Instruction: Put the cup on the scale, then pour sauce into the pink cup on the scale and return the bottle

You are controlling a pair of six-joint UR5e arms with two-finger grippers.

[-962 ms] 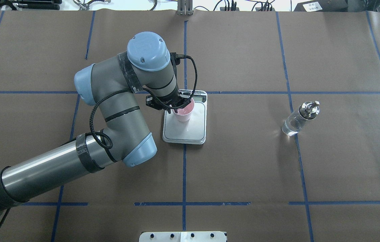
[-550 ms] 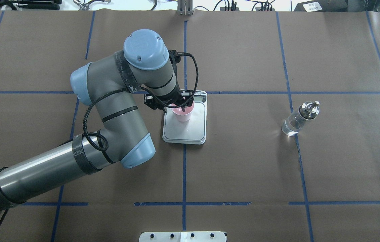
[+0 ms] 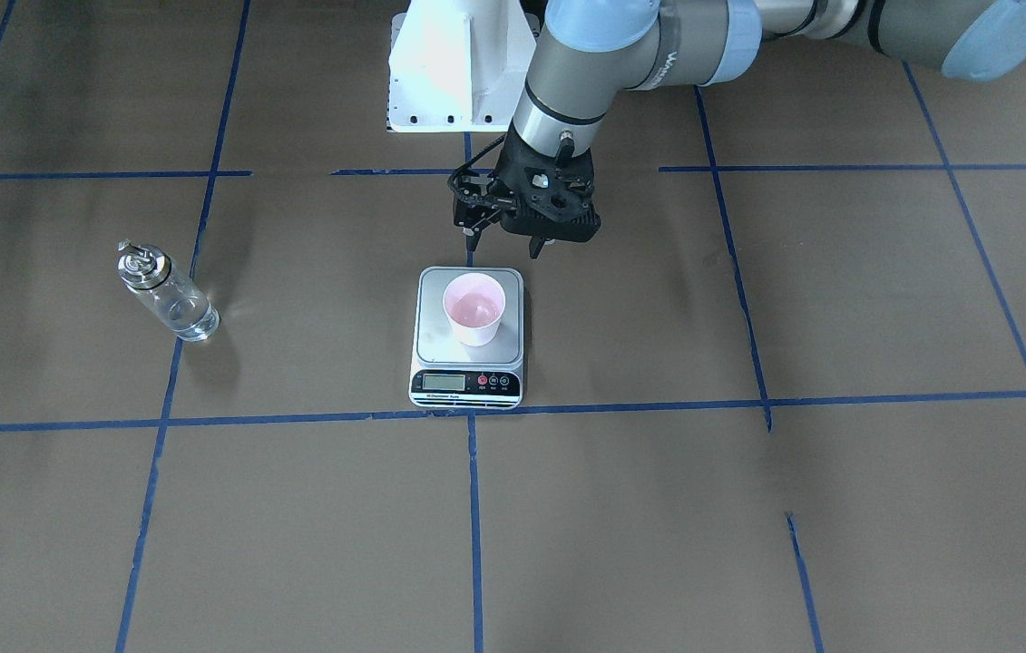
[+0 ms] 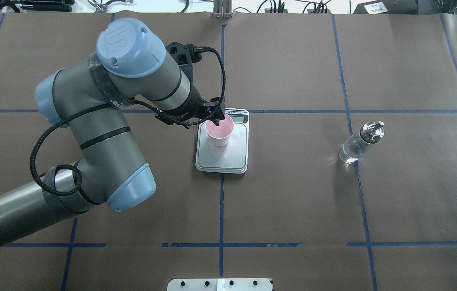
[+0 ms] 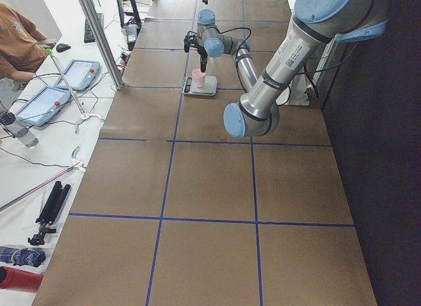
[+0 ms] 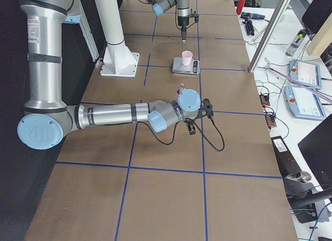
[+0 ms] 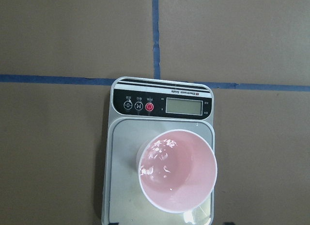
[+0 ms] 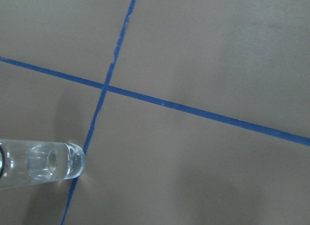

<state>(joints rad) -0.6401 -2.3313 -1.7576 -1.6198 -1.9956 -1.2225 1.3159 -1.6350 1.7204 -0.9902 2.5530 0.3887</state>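
The pale pink cup point(image 3: 474, 308) stands upright on the silver scale point(image 3: 435, 317), towards its display end. It also shows in the overhead view point(image 4: 219, 130) and the left wrist view point(image 7: 177, 169). My left gripper point(image 3: 503, 243) is open and empty, raised above the scale's edge nearest the robot, clear of the cup. The clear glass bottle point(image 4: 358, 142) with a silver pourer stands on the table, far to the scale's right. Its base shows in the right wrist view point(image 8: 38, 164). My right gripper point(image 6: 192, 128) is near the bottle; I cannot tell if it is open or shut.
Brown paper with blue tape lines point(image 4: 221, 210) covers the table. The white robot base point(image 3: 458, 63) stands behind the scale. An operator point(image 5: 20, 49) and tablets point(image 5: 46, 102) are off the table's far side.
My left gripper has let go of the cup and risen. A black part of the right arm has come in at the overhead view's right edge.
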